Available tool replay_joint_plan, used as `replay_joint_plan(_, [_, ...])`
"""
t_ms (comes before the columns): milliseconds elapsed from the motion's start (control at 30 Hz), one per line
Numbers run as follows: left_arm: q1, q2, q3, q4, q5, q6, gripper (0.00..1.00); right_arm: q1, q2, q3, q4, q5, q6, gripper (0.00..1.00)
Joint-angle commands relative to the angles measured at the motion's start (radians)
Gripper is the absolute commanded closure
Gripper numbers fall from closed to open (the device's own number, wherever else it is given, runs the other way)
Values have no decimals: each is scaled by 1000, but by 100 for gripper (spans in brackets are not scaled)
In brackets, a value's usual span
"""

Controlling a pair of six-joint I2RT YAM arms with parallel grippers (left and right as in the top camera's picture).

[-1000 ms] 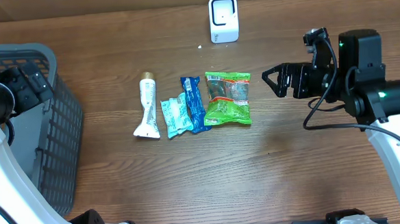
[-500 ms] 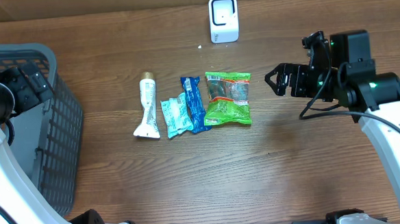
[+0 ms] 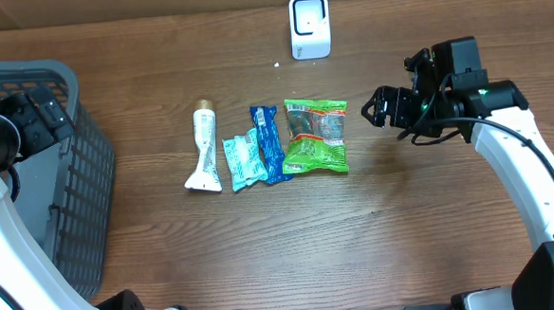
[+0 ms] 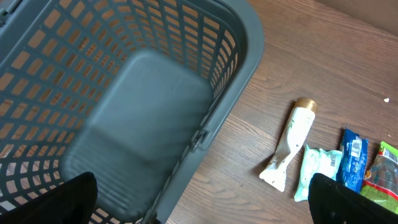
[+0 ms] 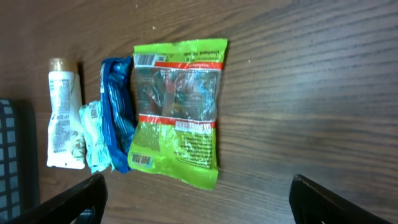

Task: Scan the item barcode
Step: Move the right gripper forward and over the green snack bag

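Right gripper (image 3: 377,108) barely shifts vs a second ago; the wrist behind it swings toward the desk's far edge. Jaws wide apart, nothing held, just right of the green packet (image 3: 316,136) mid-desk. Packet unmoved, scanner (image 3: 309,26) at the far edge. Left gripper (image 4: 202,205) spread wide, empty, over the basket (image 3: 93,174).

We are seeing bare tabletop (image 3: 357,236) lying open across the near side and on the right, up to the right pincer (image 3: 371,109). In the middle, a tube (image 3: 203,147), teal packet (image 3: 242,159), blue packet (image 3: 269,143) and green packet (image 3: 316,134) are crowding together in a row. A basket (image 3: 93,174) is blocking the left, and a white scanner (image 3: 309,26) is standing at the far edge, well apart from the row.
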Motion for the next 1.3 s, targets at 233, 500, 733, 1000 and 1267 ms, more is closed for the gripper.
replay_joint_plan(233, [5,2,14,2,5,-14,0,3,0,12,34,9,7,6])
replay_joint_plan(500, [5,2,14,2,5,-14,0,3,0,12,38,9,7,6])
replay_joint_plan(733, [5,2,14,2,5,-14,0,3,4,5,119,8,98,7])
replay_joint_plan(1000, [5,2,14,2,5,-14,0,3,75,5,184,8,161,10])
replay_joint_plan(1267, [5,2,14,2,5,-14,0,6,225,5,280,-114,164,11])
